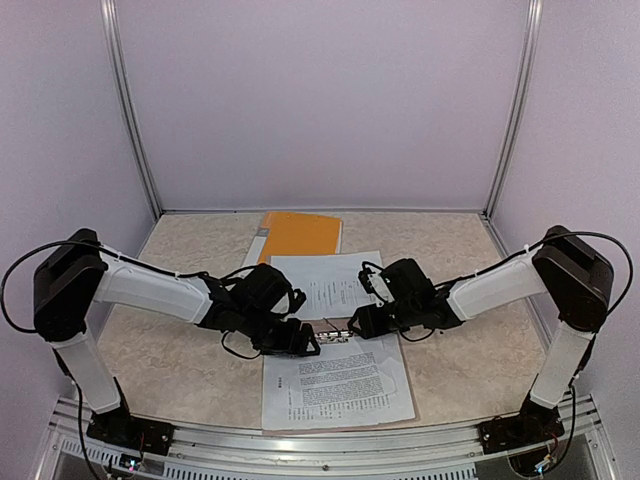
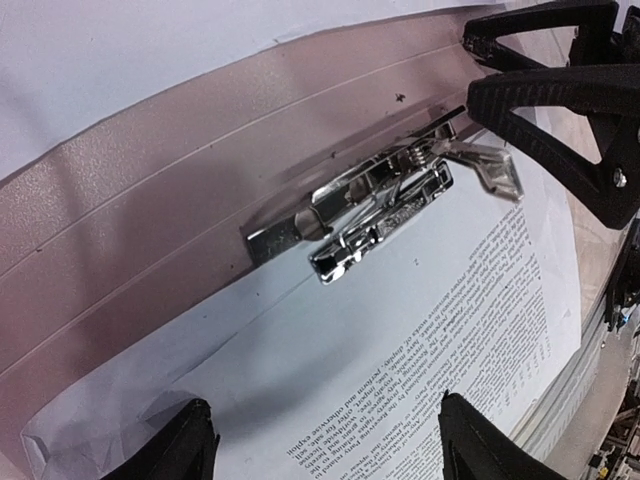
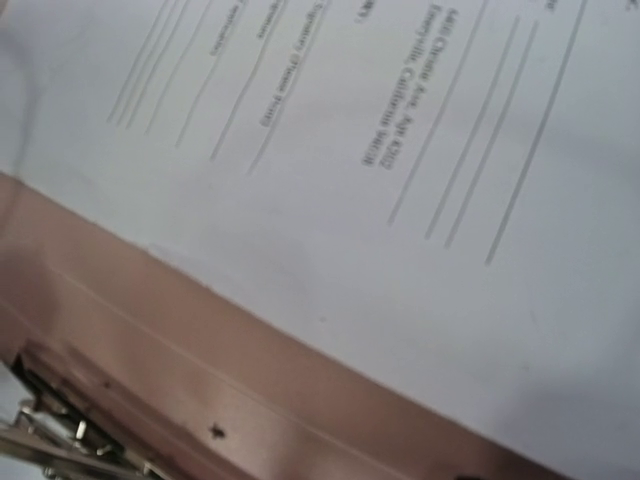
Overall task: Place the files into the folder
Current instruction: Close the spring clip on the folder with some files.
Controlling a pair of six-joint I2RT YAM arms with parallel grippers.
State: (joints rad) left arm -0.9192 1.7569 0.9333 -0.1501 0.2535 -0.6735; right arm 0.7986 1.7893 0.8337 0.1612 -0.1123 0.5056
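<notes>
A taupe folder [image 2: 150, 230] lies open on the table with a chrome clip [image 2: 380, 215] by its spine. The files are white printed sheets: one [image 1: 335, 385] on the near half, another [image 1: 325, 285] on the far half. My left gripper [image 1: 308, 343] hovers open over the near sheet [image 2: 420, 340], fingertips wide apart and nothing between them [image 2: 325, 445]. My right gripper [image 1: 352, 325] faces it across the clip. Its black fingers [image 2: 560, 100] stand apart, the lower tip beside the clip's lever. The right wrist view shows the far sheet [image 3: 400, 150], the spine [image 3: 200, 340], not its own fingers.
An orange folder [image 1: 300, 235] lies behind the open one, partly under the far sheet. Metal frame posts [image 1: 135, 130] rise at the back corners and a rail [image 1: 320, 445] runs along the near edge. Marbled tabletop [image 1: 180, 360] shows on both sides.
</notes>
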